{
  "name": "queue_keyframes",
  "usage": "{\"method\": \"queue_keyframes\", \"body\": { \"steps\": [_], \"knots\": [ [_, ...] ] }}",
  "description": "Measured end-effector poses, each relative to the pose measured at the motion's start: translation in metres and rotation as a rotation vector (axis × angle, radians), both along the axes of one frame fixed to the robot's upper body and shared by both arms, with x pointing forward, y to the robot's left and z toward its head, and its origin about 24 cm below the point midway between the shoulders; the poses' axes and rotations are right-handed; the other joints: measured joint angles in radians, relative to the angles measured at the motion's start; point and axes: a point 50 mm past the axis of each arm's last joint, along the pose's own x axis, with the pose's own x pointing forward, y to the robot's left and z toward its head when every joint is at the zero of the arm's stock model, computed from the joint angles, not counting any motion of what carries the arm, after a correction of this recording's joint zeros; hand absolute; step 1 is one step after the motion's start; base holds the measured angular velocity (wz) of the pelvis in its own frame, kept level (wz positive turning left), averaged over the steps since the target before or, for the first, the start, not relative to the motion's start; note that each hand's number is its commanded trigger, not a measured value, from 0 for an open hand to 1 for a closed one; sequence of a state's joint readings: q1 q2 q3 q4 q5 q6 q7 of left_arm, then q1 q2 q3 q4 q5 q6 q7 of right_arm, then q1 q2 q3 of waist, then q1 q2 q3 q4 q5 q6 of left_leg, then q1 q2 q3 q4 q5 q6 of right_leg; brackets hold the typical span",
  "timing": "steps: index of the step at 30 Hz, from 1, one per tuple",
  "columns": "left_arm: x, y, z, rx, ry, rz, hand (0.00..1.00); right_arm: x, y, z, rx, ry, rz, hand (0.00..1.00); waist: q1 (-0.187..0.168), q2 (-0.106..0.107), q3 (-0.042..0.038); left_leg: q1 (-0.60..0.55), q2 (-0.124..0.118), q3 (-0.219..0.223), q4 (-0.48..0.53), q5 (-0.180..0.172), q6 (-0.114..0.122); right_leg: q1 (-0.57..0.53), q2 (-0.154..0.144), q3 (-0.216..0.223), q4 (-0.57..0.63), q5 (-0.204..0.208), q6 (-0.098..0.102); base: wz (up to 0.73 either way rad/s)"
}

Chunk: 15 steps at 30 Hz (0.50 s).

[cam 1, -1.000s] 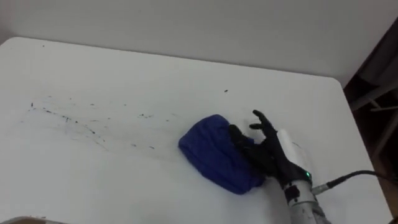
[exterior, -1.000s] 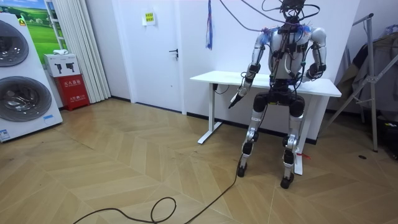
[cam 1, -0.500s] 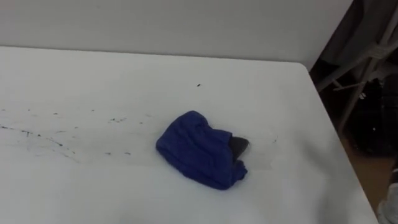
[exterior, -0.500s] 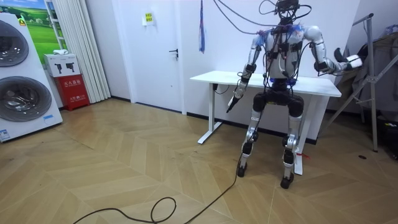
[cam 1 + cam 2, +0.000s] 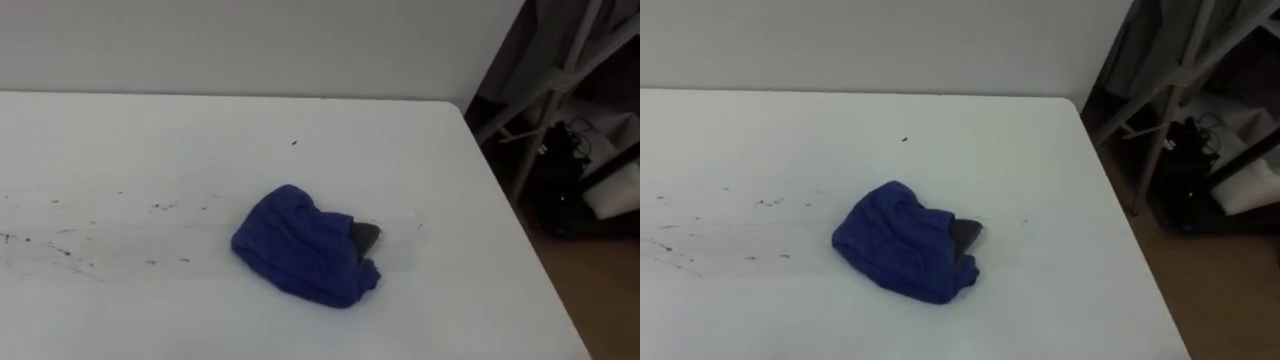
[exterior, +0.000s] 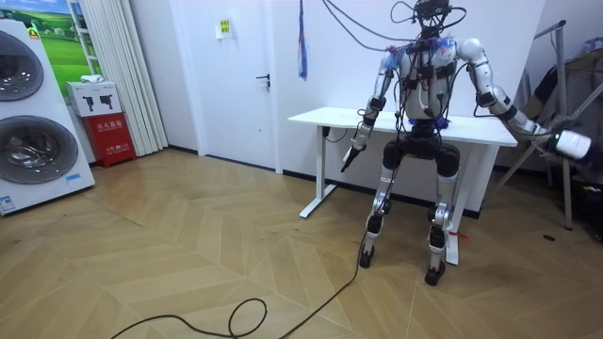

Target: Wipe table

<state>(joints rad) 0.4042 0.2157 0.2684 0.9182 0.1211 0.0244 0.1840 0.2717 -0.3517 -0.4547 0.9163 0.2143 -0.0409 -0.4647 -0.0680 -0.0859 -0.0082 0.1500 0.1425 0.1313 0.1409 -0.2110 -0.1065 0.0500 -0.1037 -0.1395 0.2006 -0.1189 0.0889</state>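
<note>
A crumpled blue cloth [image 5: 300, 243] lies by itself on the white table [image 5: 430, 160], right of the tabletop's middle and apart from both of my robot's hands. A dark grey patch [image 5: 364, 236] shows at the cloth's right side; I cannot tell what it is. Bare white top runs from the cloth to the table's right edge and back to the far edge, which meets the wall. To the cloth's left a scatter of dark specks [image 5: 160, 206] trails toward the view's left side, and one lone speck [image 5: 294, 143] sits behind the cloth.

Past the right edge stands a metal rack [image 5: 560, 75] above dark clutter on the floor.

In the room view the robot stands at the table's near long side with its back to the camera. Its left hand [image 6: 350, 155] hangs below the tabletop's level at the near edge. Its right arm stretches out beyond the table's end toward the rack, with the right hand [image 6: 572, 143] at its tip. Whether either hand is open or closed I cannot tell. Open wooden floor [image 6: 188, 254] spreads behind the robot.
</note>
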Motion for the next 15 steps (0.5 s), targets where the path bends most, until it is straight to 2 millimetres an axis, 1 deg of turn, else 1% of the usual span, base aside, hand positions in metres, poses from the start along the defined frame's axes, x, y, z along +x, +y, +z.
{"method": "queue_keyframes", "body": {
  "steps": [1, 3, 4, 5, 6, 7, 8, 9, 10, 11, 12, 13, 15],
  "knots": [
    [0.0, 0.0, 0.0, 0.0, 0.001, -0.001, 0.0, -0.009, 0.003, -0.005, 0.036, 0.023, -0.021, 0.0, -0.002, 0.001, -0.0008, -0.002, 0.001, -0.001, 0.005, -0.004, -0.001, 0.0, 0.0, -0.001, 0.001, 0.0, 0.0, 0.0],
    [-0.002, -0.002, -0.001, -0.007, 0.012, 0.003, 0.0, -0.04, 0.019, -0.025, 0.184, 0.121, -0.082, 0.0, -0.01, 0.007, -0.0018, -0.008, 0.003, -0.001, 0.021, -0.014, -0.005, 0.0, 0.0, 0.0, 0.002, -0.001, 0.0, 0.0],
    [-0.002, -0.003, -0.002, -0.008, 0.014, 0.005, 0.0, -0.049, 0.025, -0.029, 0.22, 0.156, -0.089, 0.0, -0.011, 0.008, -0.0027, -0.008, 0.003, -0.001, 0.022, -0.014, -0.005, 0.0, 0.0, 0.0, 0.003, -0.001, 0.0, 0.0],
    [0.0, -0.004, -0.002, -0.011, 0.014, 0.006, 0.0, -0.064, 0.037, -0.038, 0.296, 0.211, -0.1, 0.0, -0.011, 0.009, -0.0036, -0.007, 0.003, -0.001, 0.023, -0.014, -0.005, 0.001, 0.0, 0.0, 0.005, -0.001, 0.0, 0.0],
    [0.002, -0.005, -0.004, -0.012, 0.022, -0.002, 0.0, -0.074, 0.051, -0.046, 0.372, 0.264, -0.095, 0.0, -0.011, 0.012, -0.0037, -0.007, 0.003, -0.002, 0.027, -0.015, -0.005, 0.003, 0.0, 0.0, 0.005, -0.001, -0.001, 0.0],
    [0.002, -0.006, -0.005, -0.011, 0.031, -0.009, 0.0, -0.078, 0.059, -0.049, 0.409, 0.288, -0.088, 0.0, -0.011, 0.013, -0.0043, -0.007, 0.003, -0.002, 0.028, -0.015, -0.005, 0.004, 0.0, 0.0, 0.005, 0.0, -0.001, 0.0],
    [0.003, -0.008, -0.007, -0.014, 0.047, -0.019, 0.0, -0.084, 0.073, -0.056, 0.478, 0.344, -0.051, 0.0, -0.01, 0.016, -0.0057, -0.006, 0.003, -0.002, 0.029, -0.015, -0.005, 0.005, 0.0, 0.0, 0.005, 0.0, -0.002, 0.0],
    [0.003, -0.012, -0.009, -0.022, 0.065, -0.043, 0.0, -0.087, 0.086, -0.062, 0.539, 0.399, 0.001, 0.0, -0.009, 0.027, -0.0096, -0.002, 0.002, -0.003, 0.029, -0.015, -0.005, 0.011, 0.0, 0.0, 0.005, 0.001, -0.003, 0.0],
    [0.003, -0.015, -0.01, -0.027, 0.078, -0.059, 0.0, -0.088, 0.091, -0.063, 0.564, 0.424, 0.028, 0.0, -0.009, 0.027, -0.0073, 0.002, 0.003, -0.005, 0.029, -0.015, -0.005, 0.016, 0.0, -0.001, 0.004, 0.001, -0.003, 0.03],
    [0.002, -0.021, -0.013, -0.037, 0.098, -0.084, 0.0, -0.087, 0.097, -0.066, 0.598, 0.47, 0.098, 0.0, -0.007, 0.033, -0.0066, 0.006, 0.002, -0.006, 0.03, -0.017, -0.004, 0.021, 0.0, -0.002, 0.004, 0.001, -0.003, 0.0],
    [0.003, -0.025, -0.015, -0.036, 0.112, -0.102, 0.0, -0.08, 0.102, -0.069, 0.613, 0.509, 0.179, 0.0, -0.003, 0.042, -0.0051, 0.006, 0.002, -0.006, 0.031, -0.017, -0.004, 0.021, -0.001, -0.002, 0.004, 0.001, -0.003, 0.0],
    [0.002, -0.027, -0.016, -0.035, 0.121, -0.111, 0.0, -0.077, 0.103, -0.07, 0.615, 0.527, 0.218, 0.0, 0.002, 0.046, -0.0048, 0.006, 0.002, -0.007, 0.031, -0.017, -0.004, 0.021, 0.0, -0.002, 0.004, 0.001, -0.003, 0.0],
    [0.01, -0.034, -0.018, -0.034, 0.121, -0.152, 0.0, -0.057, 0.106, -0.073, 0.593, 0.612, 0.41, 0.0, 0.029, 0.063, -0.0043, 0.006, 0.002, -0.01, 0.031, -0.017, -0.004, 0.02, 0.0, -0.002, 0.004, 0.001, -0.003, 0.0]
  ]
}}
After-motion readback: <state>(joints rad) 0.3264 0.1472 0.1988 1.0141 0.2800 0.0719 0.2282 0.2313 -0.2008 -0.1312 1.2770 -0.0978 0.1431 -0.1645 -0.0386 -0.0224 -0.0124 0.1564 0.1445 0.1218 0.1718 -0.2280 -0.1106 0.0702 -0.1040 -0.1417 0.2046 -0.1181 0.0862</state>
